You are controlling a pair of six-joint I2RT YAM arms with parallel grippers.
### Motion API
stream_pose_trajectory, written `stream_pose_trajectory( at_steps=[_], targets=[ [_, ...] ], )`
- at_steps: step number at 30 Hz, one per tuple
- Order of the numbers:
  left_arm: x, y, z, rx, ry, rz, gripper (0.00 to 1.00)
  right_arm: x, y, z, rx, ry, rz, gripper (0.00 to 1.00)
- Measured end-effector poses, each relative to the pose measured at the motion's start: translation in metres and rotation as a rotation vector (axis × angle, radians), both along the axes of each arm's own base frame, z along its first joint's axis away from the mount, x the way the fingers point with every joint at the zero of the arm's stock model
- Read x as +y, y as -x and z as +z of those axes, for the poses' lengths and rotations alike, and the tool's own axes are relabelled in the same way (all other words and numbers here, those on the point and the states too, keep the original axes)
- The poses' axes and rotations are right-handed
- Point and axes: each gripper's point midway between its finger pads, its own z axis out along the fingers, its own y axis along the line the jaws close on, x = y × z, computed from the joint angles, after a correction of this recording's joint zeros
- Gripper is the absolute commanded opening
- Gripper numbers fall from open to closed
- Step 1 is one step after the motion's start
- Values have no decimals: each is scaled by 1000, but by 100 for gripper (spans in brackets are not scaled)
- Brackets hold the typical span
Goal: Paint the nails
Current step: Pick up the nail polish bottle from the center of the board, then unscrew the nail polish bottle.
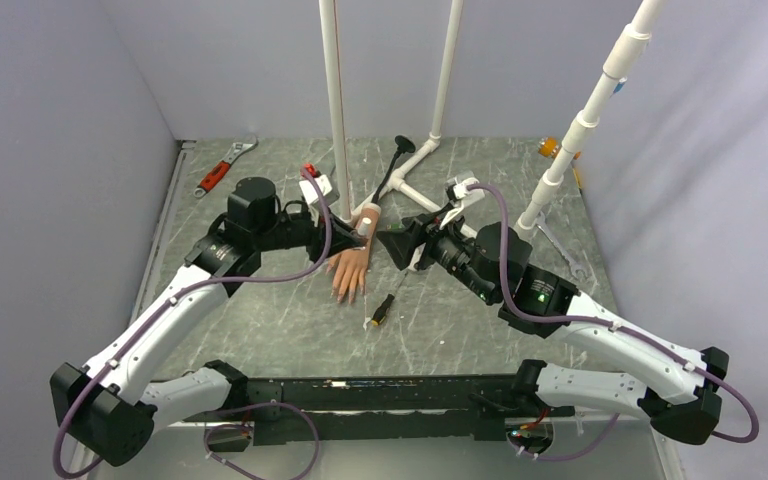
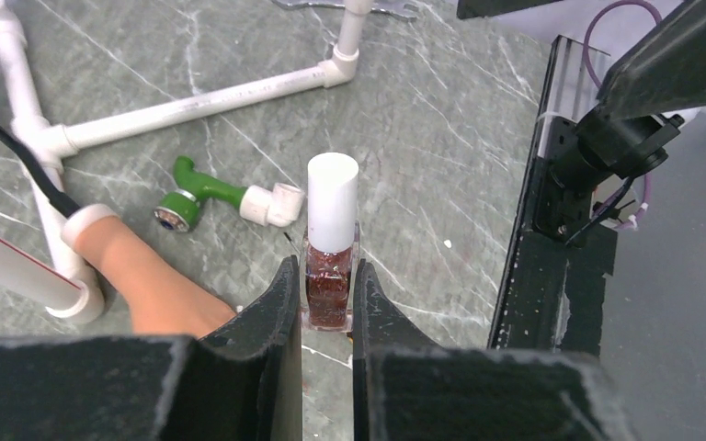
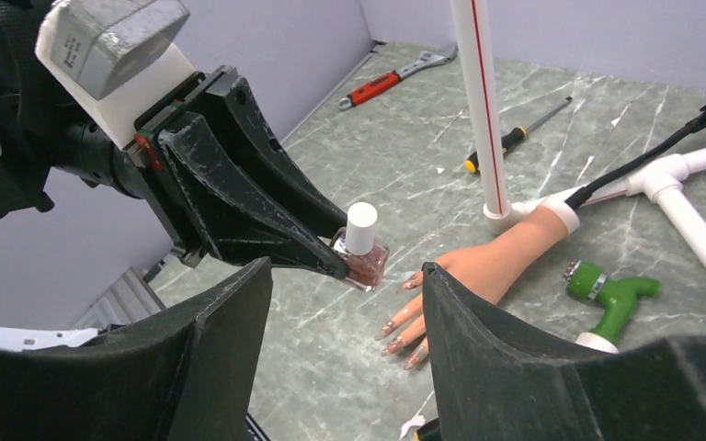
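The peach mannequin hand (image 1: pixel 350 268) with a white wrist cuff lies palm down at mid-table, fingers toward me. Its nails (image 3: pixel 395 324) show in the right wrist view, smeared with glittery reddish polish. My left gripper (image 2: pixel 328 296) is shut on a nail polish bottle (image 2: pixel 330 272) of dark red glitter polish, with its white cap (image 2: pixel 333 197) on. It holds the bottle well above the table. My right gripper (image 3: pixel 342 276) is open and empty, facing the bottle (image 3: pixel 364 254) and the left gripper (image 1: pixel 343 238) from the right (image 1: pixel 392 248).
A white PVC pole (image 1: pixel 334 100) stands by the cuff on a pipe frame (image 2: pixel 193 103). A green fitting (image 3: pixel 614 296) lies right of the mannequin hand. A screwdriver (image 1: pixel 383 310) lies near the fingertips. A red wrench (image 1: pixel 222 170) lies far left and a black cable (image 1: pixel 392 165) behind.
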Motion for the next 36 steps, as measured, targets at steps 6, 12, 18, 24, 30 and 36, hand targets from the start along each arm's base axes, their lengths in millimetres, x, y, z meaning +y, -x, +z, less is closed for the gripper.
stream_pose_trajectory(
  at_steps=[6,12,18,24,30,36],
  targets=[
    [0,6,-10,35,30,2,0,1,1,0,-32,32,22,63],
    [-1,13,-12,47,36,-24,0,3,5,-1,-61,52,73,63],
    [-5,20,-17,64,25,-89,0,0,1,-1,-72,58,131,60],
    [-5,24,-19,63,20,-111,0,1,1,3,-72,38,158,58],
    [-6,24,-19,66,21,-118,0,11,-2,-1,-40,15,170,54],
    [-6,24,-20,68,20,-119,0,15,-8,-7,-8,-27,141,52]
  ],
)
